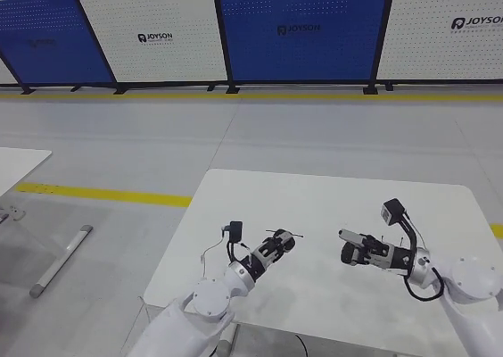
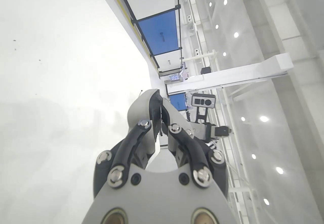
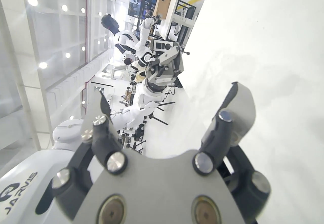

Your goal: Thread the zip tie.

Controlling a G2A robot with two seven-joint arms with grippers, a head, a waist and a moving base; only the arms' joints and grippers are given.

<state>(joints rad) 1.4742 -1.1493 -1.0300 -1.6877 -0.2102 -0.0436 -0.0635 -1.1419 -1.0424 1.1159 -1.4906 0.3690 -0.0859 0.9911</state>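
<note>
**While the left has the zip tie pinched, the right is wide open with nothing in it**

Since the left arm (image 1: 209, 299) sits over the near-left part of the worktop (image 1: 323, 192) and the left jaws are clamped shut on the zip tie (image 2: 160, 113), I'd treat that side as the fixed end. The tie is a thin dark strip squeezed between the pads, held up off the worktop. A short bit pokes out past the tips toward the other arm.

My plan for this step is to hold the left dead steady and bring the right arm (image 1: 465, 281) across slowly. I'd line it up with the free end before closing, since I reckon a strip that thin will flex away if I nudge it sideways. For now the right jaws are spread wide and empty. They face the left jaws from nearby but clearly apart.

Stuff I can't make out:
- which end is the head and which is the tail
- whether any loop exists
- how much tie is buried inside the left grip

From the top it's barely a hairline.
</note>
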